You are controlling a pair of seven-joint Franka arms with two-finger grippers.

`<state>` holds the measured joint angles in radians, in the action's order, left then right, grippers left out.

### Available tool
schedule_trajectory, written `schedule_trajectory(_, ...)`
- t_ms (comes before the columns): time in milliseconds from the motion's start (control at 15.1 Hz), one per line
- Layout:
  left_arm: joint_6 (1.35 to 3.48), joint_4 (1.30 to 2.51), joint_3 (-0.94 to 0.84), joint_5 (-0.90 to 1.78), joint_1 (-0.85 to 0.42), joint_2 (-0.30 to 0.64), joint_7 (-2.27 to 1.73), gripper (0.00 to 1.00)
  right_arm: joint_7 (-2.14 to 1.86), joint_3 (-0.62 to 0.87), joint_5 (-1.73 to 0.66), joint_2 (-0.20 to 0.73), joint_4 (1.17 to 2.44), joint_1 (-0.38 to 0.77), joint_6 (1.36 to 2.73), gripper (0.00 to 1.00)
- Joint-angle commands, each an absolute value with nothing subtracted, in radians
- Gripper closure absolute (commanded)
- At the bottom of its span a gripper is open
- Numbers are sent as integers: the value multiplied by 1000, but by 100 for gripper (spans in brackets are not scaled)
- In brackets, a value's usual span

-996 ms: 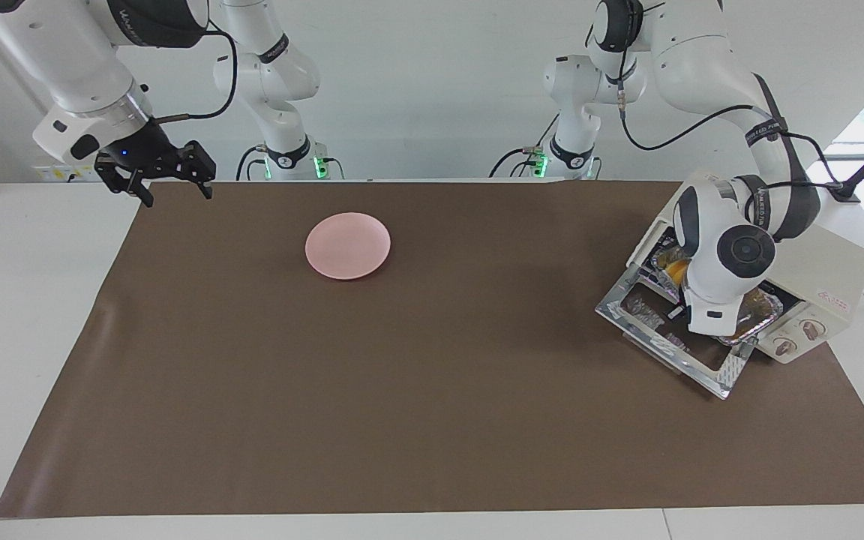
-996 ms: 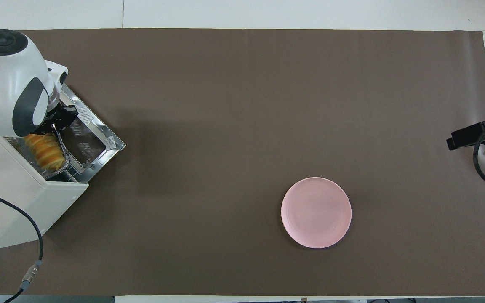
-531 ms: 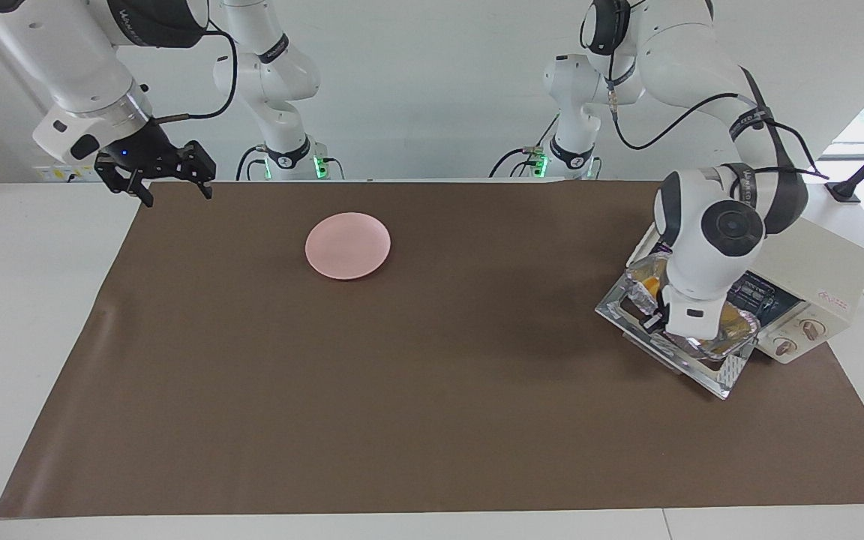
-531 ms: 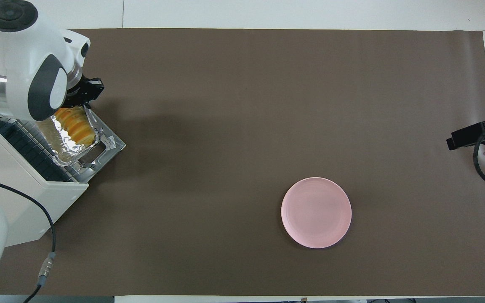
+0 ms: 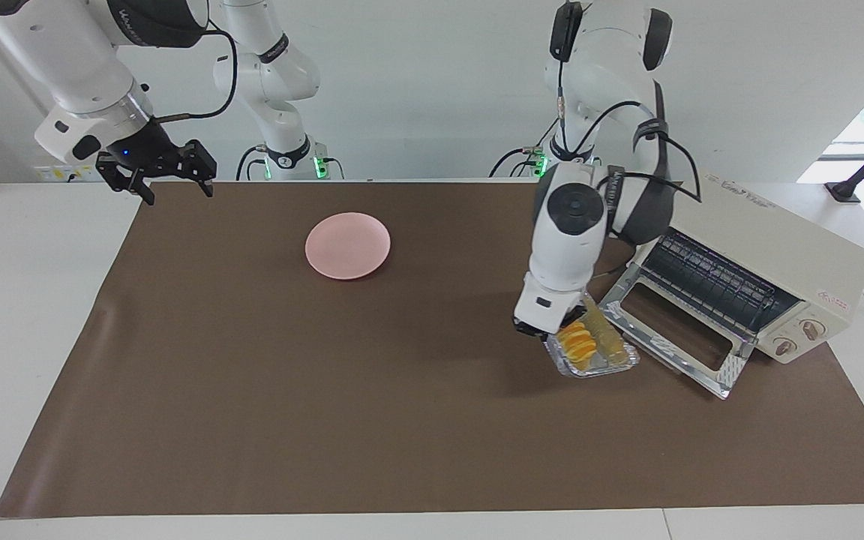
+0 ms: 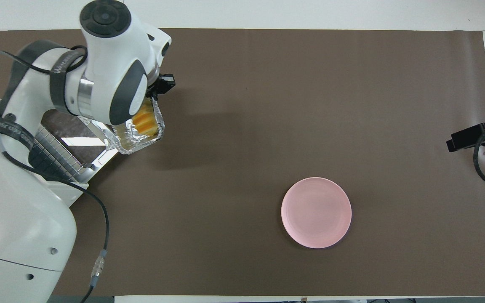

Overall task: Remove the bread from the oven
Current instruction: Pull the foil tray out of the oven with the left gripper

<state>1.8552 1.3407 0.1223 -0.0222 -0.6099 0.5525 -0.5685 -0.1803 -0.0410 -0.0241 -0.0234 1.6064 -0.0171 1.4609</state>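
Bread (image 5: 580, 343) in foil tray (image 5: 616, 361), apparently gripped by left end effector (image 5: 544, 331).

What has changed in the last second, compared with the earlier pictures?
The left end effector, shut on the foil tray, has carried it and the bread out of the oven, over the mat beside the open door. The right end effector and pink plate stayed put.

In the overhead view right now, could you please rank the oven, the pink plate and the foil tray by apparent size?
1. oven, though partly covered by the left arm
2. pink plate
3. foil tray, lifted toward the camera and partly hidden, so it may look larger than it is
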Motion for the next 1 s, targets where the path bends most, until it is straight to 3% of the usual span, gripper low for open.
schedule_trajectory(0, 1917, 1403, 146, 15, -721, 569, -543, 100, -160, -32, -15, -52, 1647, -28, 1457, 0)
schedule_trajectory(266, 1919, 1489, 144, 26, -759, 555, -540, 100, -160, -32, -15, -60, 1666, -25, 1463, 0)
schedule_trajectory(531, 1919, 1494, 144, 40, -759, 554, -540, 100, -135, -26, -15, -67, 1687, -14, 1491, 0)
schedule_trajectory(664, 1922, 1493, 144, 41, -773, 554, -551, 62, -92, -21, -17, -81, 1724, 17, 1544, 0)
schedule_trajectory(797, 1925, 1488, 144, 44, -778, 554, -554, 47, -43, -21, -18, -103, 1764, 52, 1580, 0)
schedule_trajectory(863, 1927, 1485, 144, 44, -778, 555, -554, 33, -19, -21, -18, -106, 1776, 75, 1586, 0)
schedule_trajectory(930, 1916, 1480, 146, 44, -779, 554, -555, 10, -2, -21, -18, -106, 1782, 92, 1589, 0)
